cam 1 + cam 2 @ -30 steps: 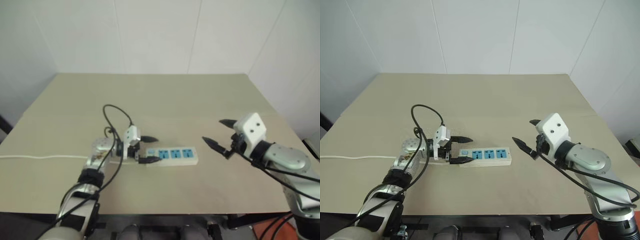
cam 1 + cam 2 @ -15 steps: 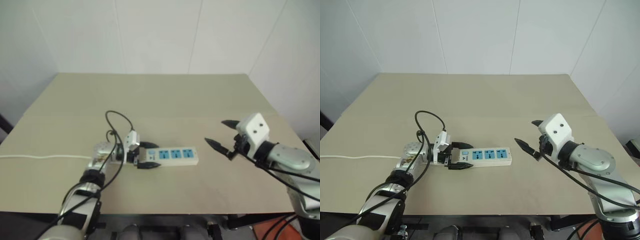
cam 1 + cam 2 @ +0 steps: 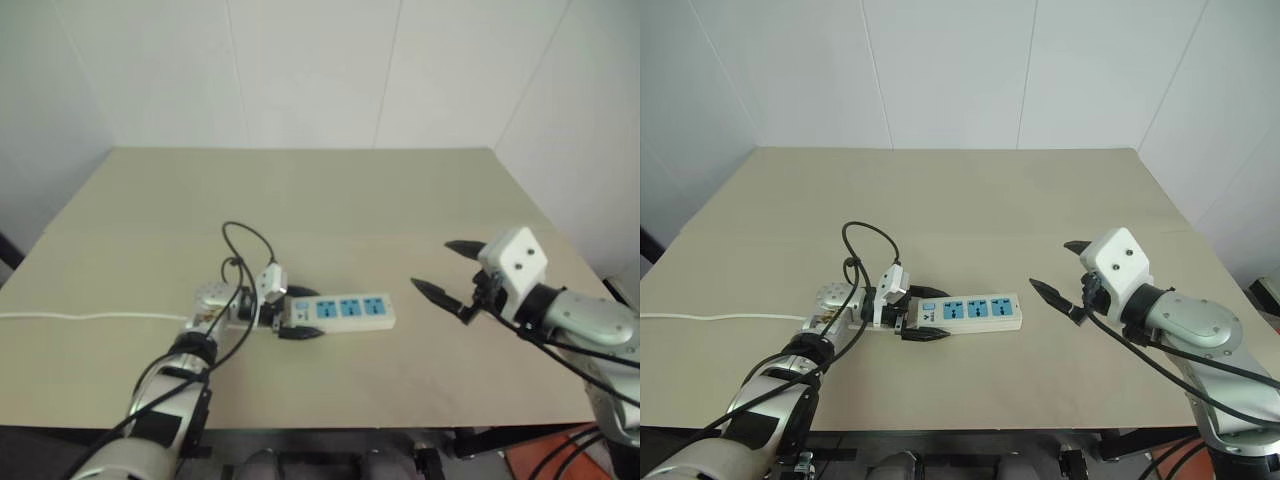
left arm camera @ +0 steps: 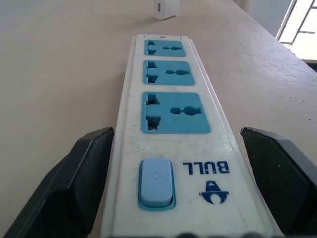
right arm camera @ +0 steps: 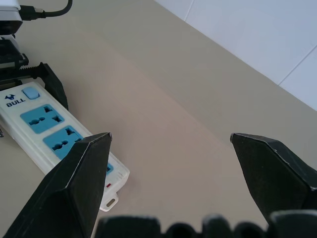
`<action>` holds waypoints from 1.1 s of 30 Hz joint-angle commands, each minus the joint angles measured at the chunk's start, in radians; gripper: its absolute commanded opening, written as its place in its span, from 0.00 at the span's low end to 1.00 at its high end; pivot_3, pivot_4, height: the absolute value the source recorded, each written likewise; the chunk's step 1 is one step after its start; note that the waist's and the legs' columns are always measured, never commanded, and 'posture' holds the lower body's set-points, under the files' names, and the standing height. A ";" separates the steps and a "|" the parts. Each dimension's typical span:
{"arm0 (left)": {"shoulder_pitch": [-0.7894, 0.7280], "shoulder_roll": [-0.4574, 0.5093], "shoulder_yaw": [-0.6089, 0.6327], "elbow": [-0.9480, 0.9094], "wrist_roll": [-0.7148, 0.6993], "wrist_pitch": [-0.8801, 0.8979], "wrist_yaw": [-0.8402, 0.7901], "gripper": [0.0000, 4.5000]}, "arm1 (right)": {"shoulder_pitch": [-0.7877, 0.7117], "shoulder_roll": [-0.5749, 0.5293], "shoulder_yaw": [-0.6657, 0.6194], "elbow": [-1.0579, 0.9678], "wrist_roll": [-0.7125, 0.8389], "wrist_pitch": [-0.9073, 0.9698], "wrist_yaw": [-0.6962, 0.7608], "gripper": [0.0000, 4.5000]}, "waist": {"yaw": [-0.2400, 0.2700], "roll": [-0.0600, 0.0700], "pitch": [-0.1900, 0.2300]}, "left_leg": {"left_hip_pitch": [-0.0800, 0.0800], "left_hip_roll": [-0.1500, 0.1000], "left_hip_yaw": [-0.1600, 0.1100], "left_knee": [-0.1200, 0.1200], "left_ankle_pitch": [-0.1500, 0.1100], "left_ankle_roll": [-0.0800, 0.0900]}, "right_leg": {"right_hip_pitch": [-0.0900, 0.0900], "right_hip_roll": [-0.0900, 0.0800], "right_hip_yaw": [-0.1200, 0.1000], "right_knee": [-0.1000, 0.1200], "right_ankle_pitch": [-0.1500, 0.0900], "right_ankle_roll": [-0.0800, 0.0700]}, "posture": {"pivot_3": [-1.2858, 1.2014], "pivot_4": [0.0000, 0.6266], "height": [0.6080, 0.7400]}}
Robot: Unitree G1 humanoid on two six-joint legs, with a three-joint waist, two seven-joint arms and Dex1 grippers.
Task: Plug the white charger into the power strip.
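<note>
Left gripper has dropped around the power strip's switch end, jaws wide, gripping nothing. Right gripper hovers spread, empty. Squeeze evenly so it can't skid.

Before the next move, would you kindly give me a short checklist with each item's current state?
1. Left gripper open, straddling the switch end of the strip: ok.
2. Right gripper open and clear of the strip: ok.
3. All three sockets free: ok.
4. Strip flat on the table: ok.
5. Charger located: cannot tell; a small white thing past the strip's far end may be it.
6. Charger held: not ok; both grippers are empty.
</note>
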 commanded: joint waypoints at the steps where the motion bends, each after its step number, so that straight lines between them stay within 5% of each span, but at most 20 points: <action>1: -0.006 0.026 -0.002 0.015 0.012 -0.005 -0.022 0.99 | 0.001 -0.008 -0.036 -0.035 0.009 0.000 -0.012 1.00 | -0.002 0.000 0.000 | 0.000 0.000 0.000 0.000 0.000 0.000 | 0.000 0.000 0.000 0.000 0.000 0.000 | 0.52 0.24 1.00; 24: -0.001 -0.028 -0.007 0.037 0.013 0.019 -0.029 0.99 | 0.002 -0.020 -0.044 -0.038 0.017 0.002 -0.009 1.00 | 0.011 0.000 0.000 | -0.001 0.000 0.000 0.000 0.000 0.000 | 0.000 0.000 0.000 0.000 0.000 0.000 | 0.52 0.24 1.00; 29: -0.001 -0.031 -0.012 0.033 0.017 0.016 -0.054 0.74 | -0.002 -0.021 -0.041 -0.035 0.019 0.000 -0.010 1.00 | 0.012 0.000 0.000 | -0.001 0.000 0.000 0.000 0.000 0.000 | 0.000 0.000 0.000 0.000 0.000 0.000 | 0.52 0.24 1.00; 33: -0.001 -0.028 -0.011 0.023 0.015 0.019 -0.066 0.74 | -0.005 -0.019 -0.034 -0.033 0.019 -0.001 -0.013 1.00 | 0.011 0.000 0.000 | -0.001 0.000 0.000 0.000 0.000 0.000 | 0.000 0.000 0.000 0.000 0.000 0.000 | 0.52 0.24 1.00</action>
